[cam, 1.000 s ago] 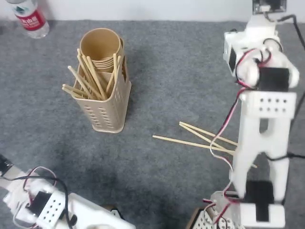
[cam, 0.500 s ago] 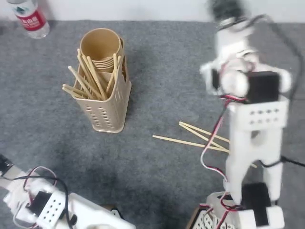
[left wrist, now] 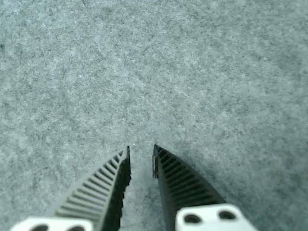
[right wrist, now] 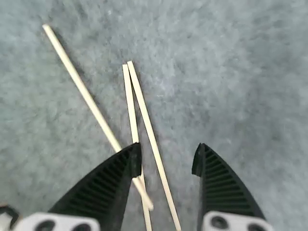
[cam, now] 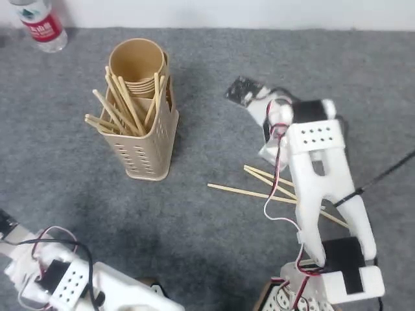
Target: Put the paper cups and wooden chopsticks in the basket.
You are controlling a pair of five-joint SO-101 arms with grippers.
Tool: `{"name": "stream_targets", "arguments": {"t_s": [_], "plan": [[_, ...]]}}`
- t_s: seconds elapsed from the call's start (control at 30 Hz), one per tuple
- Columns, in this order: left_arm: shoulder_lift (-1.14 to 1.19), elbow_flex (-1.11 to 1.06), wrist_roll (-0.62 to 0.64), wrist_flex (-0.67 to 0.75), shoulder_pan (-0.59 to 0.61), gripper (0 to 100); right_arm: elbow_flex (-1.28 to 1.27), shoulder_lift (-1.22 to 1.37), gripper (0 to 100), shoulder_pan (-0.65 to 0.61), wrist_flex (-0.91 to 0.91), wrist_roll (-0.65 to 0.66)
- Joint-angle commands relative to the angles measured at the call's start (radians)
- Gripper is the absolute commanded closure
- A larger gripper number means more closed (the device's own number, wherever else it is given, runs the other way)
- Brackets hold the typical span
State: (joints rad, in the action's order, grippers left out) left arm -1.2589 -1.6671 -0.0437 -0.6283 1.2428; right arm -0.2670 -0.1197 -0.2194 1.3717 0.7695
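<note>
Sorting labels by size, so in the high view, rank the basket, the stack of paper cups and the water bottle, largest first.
1. basket
2. stack of paper cups, partly sunk in the basket
3. water bottle, cut off at the edge, so its rank against the cups is unsure

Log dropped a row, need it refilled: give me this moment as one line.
right gripper open over three loose chopsticks | basket holds paper cups, other chopsticks | left gripper empty above mat

chopsticks (cam: pixel 246 192): ends under right arm (cam: pixel 321 181) | bottle (cam: pixel 40 23): cut by edge
</note>
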Motion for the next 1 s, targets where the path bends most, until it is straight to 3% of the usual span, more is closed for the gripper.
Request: {"name": "stream_targets", "arguments": {"t_s": [0.0, 0.57, 0.97], "plan": [[-0.009, 0.005, -0.009, 0.020, 0.003, 93, -0.141, -0.012, 81.9, -0.007, -0.159, 0.058], [-0.009, 0.005, -0.009, 0.020, 0.003, 93, -0.428, 0.001, 81.9, 0.002, -0.455, 0.095], [-0.009, 0.005, -0.009, 0.020, 0.003, 93, -0.327, 0.174, 83.1, 0.007, -0.424, 0.097]]}}
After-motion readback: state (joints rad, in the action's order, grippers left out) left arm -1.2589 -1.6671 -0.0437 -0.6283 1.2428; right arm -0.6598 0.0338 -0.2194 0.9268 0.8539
